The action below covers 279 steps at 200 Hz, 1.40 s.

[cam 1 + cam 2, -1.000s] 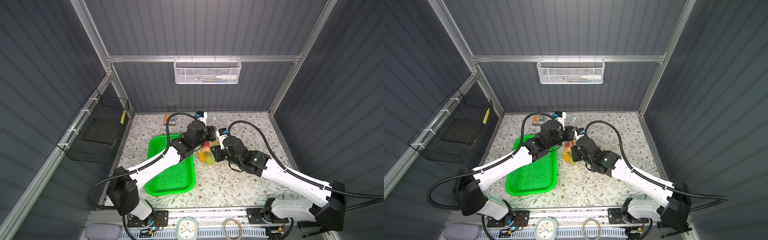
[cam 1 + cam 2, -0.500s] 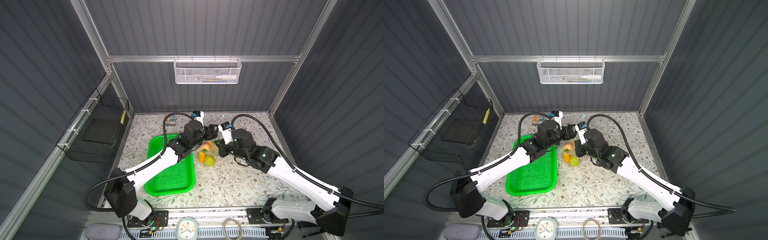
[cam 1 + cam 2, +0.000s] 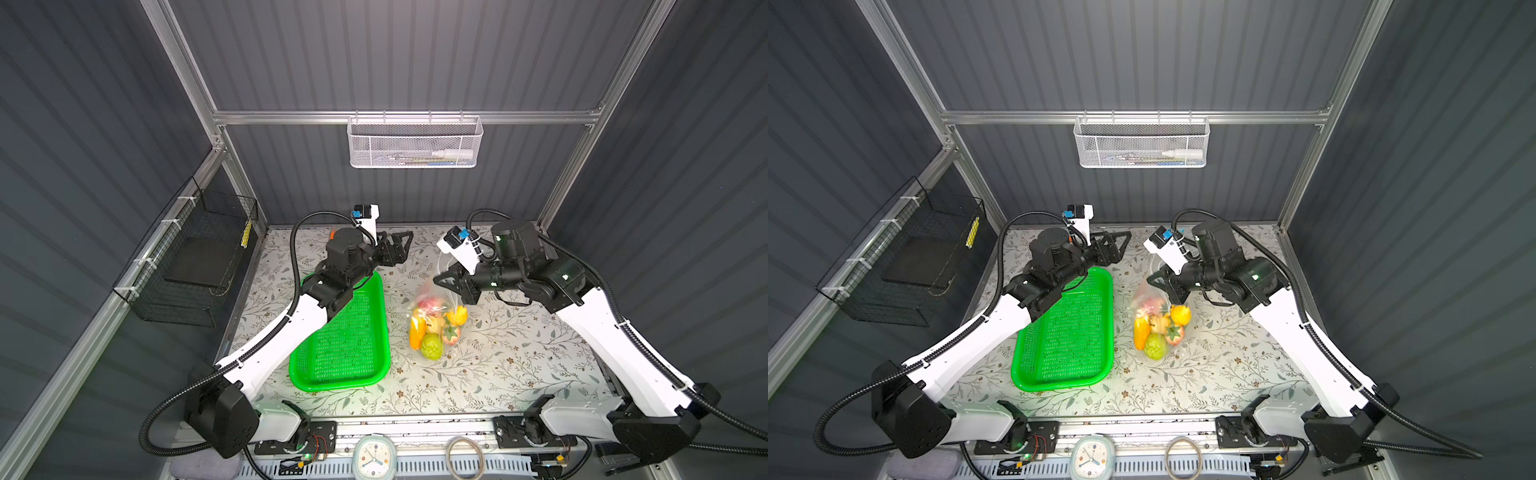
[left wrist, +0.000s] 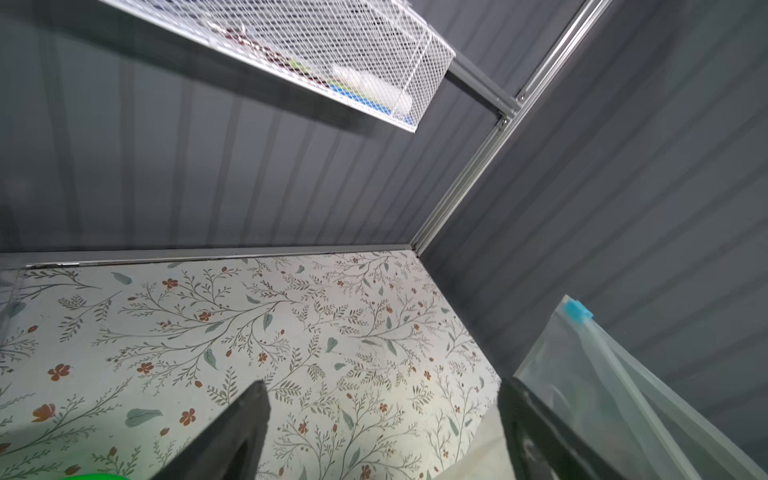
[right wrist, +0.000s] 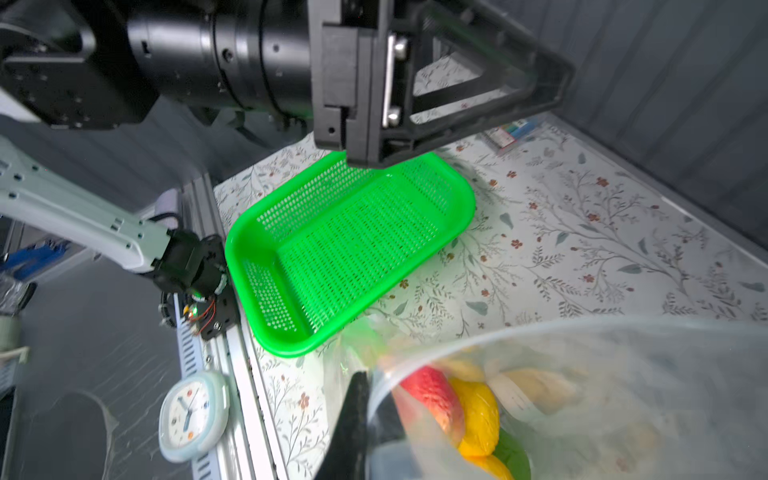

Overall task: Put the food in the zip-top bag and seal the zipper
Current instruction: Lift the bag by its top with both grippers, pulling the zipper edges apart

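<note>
**Right gripper pinches the bag; left gripper spread and empty**

My right gripper [image 3: 439, 280] is pressed together on the upper edge of the zip-top bag [image 3: 429, 292], holding that edge up off the table [image 3: 498, 353]. In the right wrist view the gripper [image 5: 368, 388] meets the clear rim strip where it curves away across the frame. My left gripper [image 3: 405, 245] has its jaws spread wide and holds nothing. It hangs above the far end of the green tray [image 3: 338, 384], apart from the bag. In the left wrist view its two dark fingers [image 4: 249, 415] frame bare floral tabletop, with the bag [image 4: 602, 395] beside one of them.

The zipper [image 4: 615, 374] runs along the bag's mouth, its light-blue slider tab at one end. The food [image 3: 434, 328] is bunched low inside the bag: I can make out red, yellow, orange and green pieces. I cannot tell whether the mouth is sealed. The tray, just left of the bag, has nothing in it.
</note>
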Motion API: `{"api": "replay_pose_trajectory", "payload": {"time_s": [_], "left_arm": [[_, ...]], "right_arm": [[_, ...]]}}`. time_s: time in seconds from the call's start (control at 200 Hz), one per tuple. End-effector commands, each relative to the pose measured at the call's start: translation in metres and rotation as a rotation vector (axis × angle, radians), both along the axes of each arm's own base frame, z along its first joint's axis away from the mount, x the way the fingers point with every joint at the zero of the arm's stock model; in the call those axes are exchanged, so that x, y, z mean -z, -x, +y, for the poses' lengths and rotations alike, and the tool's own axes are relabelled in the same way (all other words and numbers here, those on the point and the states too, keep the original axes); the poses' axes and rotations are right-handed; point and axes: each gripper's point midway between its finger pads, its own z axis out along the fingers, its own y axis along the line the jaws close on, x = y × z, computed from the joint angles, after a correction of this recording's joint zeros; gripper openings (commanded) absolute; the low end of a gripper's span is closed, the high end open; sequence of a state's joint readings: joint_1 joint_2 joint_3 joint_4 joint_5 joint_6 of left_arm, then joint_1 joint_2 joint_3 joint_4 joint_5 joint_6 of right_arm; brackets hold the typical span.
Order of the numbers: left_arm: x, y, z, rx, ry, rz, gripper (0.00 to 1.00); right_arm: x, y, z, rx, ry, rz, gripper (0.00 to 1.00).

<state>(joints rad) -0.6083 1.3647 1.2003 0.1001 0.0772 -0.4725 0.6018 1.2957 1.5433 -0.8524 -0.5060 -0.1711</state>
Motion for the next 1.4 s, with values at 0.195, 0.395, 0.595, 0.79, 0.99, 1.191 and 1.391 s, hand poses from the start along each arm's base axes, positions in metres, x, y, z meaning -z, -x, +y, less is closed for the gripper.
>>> {"api": "replay_pose_trajectory", "payload": {"time_s": [0.195, 0.395, 0.595, 0.79, 0.99, 1.191, 1.391], "left_arm": [[0.037, 0.007, 0.000, 0.063, -0.043, 0.051, 0.89], [0.044, 0.013, 0.022, -0.018, -0.075, 0.034, 0.90], [0.047, 0.007, 0.033, -0.022, -0.093, 0.011, 1.00], [0.047, 0.005, 0.025, 0.038, -0.061, 0.020, 1.00], [0.053, 0.013, 0.006, 0.165, -0.051, 0.003, 0.99], [0.057, 0.035, -0.031, 0.446, 0.007, 0.038, 0.90], [0.081, 0.033, -0.040, 0.472, 0.098, 0.129, 0.86]], "right_arm": [[0.032, 0.009, -0.009, -0.055, 0.121, 0.058, 0.07], [0.011, 0.022, -0.001, -0.124, 0.074, 0.095, 0.10], [0.051, 0.028, -0.020, -0.049, 0.187, 0.187, 0.10], [0.081, 0.003, -0.051, 0.165, 0.322, 0.135, 0.05], [0.073, -0.012, -0.064, 0.262, 0.350, 0.068, 0.09], [0.041, -0.018, -0.062, 0.311, 0.247, -0.012, 0.34], [0.018, -0.032, -0.046, 0.344, 0.124, -0.029, 0.62]]}}
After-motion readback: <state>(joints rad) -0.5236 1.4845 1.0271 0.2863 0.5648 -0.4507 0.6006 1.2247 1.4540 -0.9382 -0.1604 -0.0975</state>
